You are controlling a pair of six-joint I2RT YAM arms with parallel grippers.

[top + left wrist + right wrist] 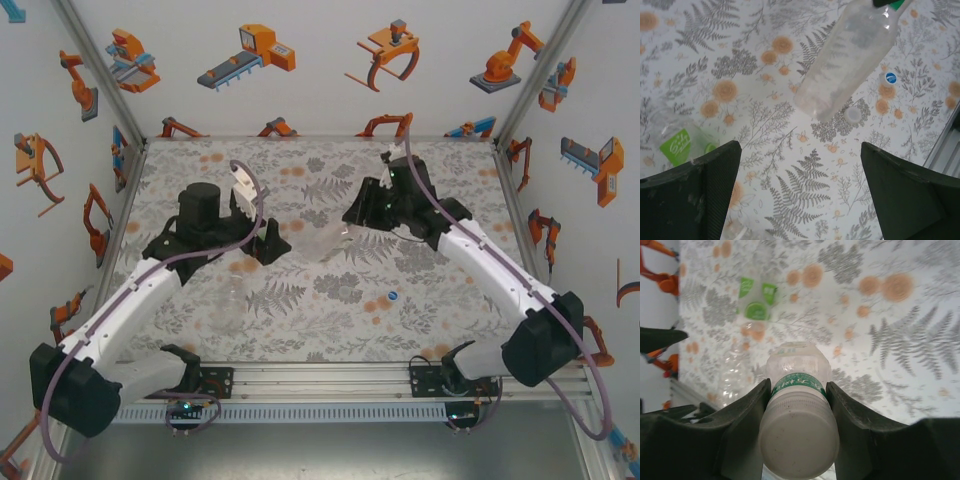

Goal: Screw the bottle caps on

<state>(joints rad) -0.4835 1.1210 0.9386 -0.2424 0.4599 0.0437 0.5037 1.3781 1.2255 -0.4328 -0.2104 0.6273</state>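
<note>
The right claw (799, 390) is clamped on a clear bottle (845, 60) at its green-banded neck, holding it tilted over the middle of the surface (330, 320). The left claw (800, 150) gapes wide and empty just to its left. The bottle looks light, thin-walled and slick, likely to dent if squeezed mid-body, so the stiffer neck or base seems the better hold. The tiny rigid blue cap (891, 78) and white cap (853, 115), loose at near right, want a pinch across the rim.

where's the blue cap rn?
Blue cap lies loose on the table, right of centre in the top view, toward the near edge. In the left wrist view it sits beside the white cap, near the clear bottle.
</note>
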